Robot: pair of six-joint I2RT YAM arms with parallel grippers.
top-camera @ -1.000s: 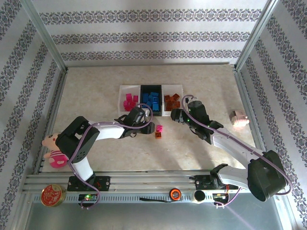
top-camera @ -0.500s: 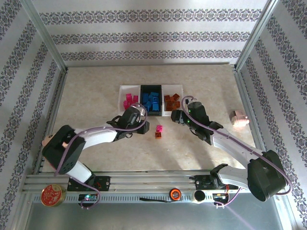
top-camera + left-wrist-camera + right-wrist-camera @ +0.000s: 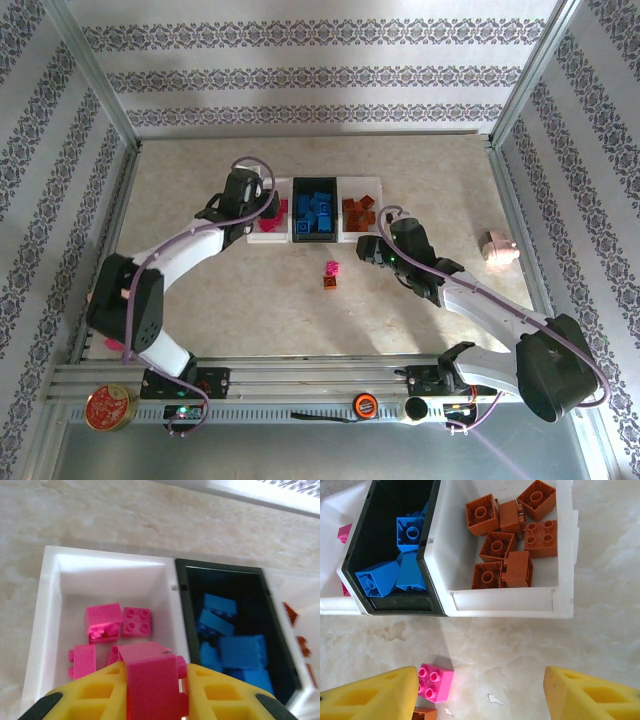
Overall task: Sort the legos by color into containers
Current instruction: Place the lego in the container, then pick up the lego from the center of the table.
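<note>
Jaws of the left gripper [image 3: 154, 692] clench a magenta lego [image 3: 150, 672] at bottom centre, the white container [image 3: 52, 585] above it in frame; right gripper [image 3: 480, 695] jaws stand released, empty.

We look down on a table [image 3: 200, 310] with a beige, marbled top, brightly and evenly lit. Behind the table rises a back wall [image 3: 320, 60] papered in white with horizontal bands of grey-purple ornament. A left wall [image 3: 40, 180] and a right wall [image 3: 600, 180] flank the table in the same paper. From the table's far corners rise a left post [image 3: 93, 75] and a right post [image 3: 532, 75], both slim metal. Along the table's near edge runs a slotted aluminium rail [image 3: 300, 380], and nearer still lies a grey metal sheet [image 3: 300, 455].
</note>
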